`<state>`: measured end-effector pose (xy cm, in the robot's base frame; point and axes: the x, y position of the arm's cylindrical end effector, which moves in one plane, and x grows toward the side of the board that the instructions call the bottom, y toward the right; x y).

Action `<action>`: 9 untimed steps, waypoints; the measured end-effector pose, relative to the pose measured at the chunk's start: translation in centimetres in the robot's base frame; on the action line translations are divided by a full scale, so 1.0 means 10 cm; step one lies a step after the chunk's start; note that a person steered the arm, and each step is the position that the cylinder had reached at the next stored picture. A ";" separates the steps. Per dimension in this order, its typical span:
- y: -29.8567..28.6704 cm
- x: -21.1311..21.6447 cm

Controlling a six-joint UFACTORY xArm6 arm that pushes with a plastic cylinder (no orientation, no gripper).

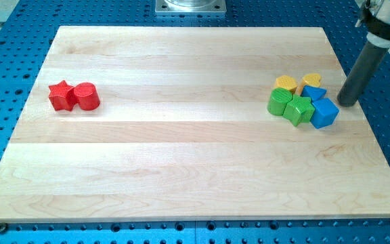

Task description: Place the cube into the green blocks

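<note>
A blue cube (324, 112) sits on the wooden board at the view's right, touching a green block (299, 109). A second green block (278, 102) lies just left of that one. A smaller blue block (314, 93) sits above the cube, and two yellow blocks (286, 83) (311, 80) sit above the cluster. My tip (346, 103) is on the board just right of the blue cube and slightly above it, a small gap apart.
A red star-shaped block (61, 95) and a red cylinder (86, 96) touch each other at the view's left. The board's right edge (361, 102) runs close to my tip. A grey mount (190, 6) is at the view's top.
</note>
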<state>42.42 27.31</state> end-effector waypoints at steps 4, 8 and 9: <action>-1.48 0.52; -1.66 1.50; -2.33 0.88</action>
<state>51.20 4.00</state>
